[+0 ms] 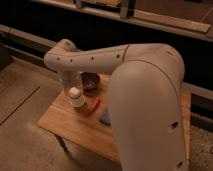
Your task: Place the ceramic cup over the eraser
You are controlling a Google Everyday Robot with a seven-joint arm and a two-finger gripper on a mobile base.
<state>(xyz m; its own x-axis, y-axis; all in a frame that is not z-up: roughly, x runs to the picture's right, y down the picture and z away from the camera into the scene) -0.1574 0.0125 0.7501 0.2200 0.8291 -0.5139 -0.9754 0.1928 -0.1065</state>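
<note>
Camera view is showing the gripper (70,84) hanging just above the cup (75,96), over the left part of the table (65,127). Whether it is gripping the cup or merely hovering over it, I cannot tell. The cup is sitting on or just above the wood, with the bowl (91,80) close behind it and a red thing (94,105) just beside it on the right. The grey-blue block I am taking for the eraser (105,118) is lying beyond the red thing, partly hidden by the arm (145,100).

Several things are threatening the placement. The red thing is lying between cup and eraser, so a low, straight carry is risking a shove or a tipped cup. An off-centre drop is likely leaving the cup perched on an edge of the eraser and tilting. The arm is covering much of the eraser, making alignment harder to judge. A loose hold is risking a slip mid-carry.
</note>
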